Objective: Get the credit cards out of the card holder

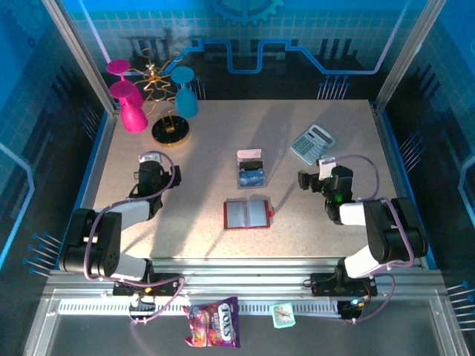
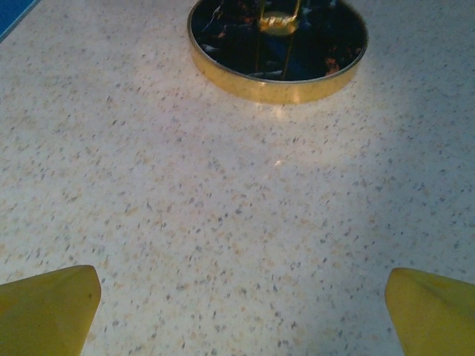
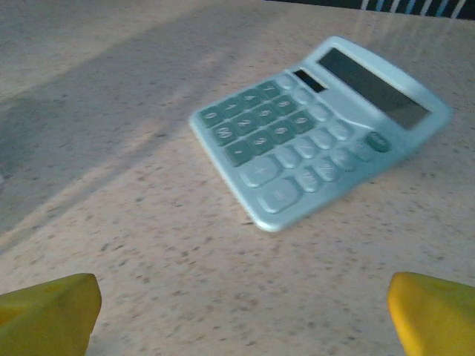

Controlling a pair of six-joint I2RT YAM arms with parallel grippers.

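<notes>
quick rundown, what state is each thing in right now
card holder, open flat on the table
credit cards, in a clear tray beyond the card holder
calculator, face up, untouched
left gripper, open, empty
right gripper, open, empty

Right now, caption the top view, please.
Card holder lies open, cards beyond it; left gripper and right gripper open, empty.

This is a robotics lab test cell: a speckled tabletop (image 1: 208, 185) is boxed in by aluminium posts (image 1: 78, 52) and blue wall panels (image 1: 312, 30) printed with a gear and circuit lines across the top of the frame. A robot arm (image 1: 111, 230) at lower left and a second arm (image 1: 378, 233) at lower right are bolted to a slotted aluminium rail (image 1: 245, 278) along the bottom edge.
</notes>
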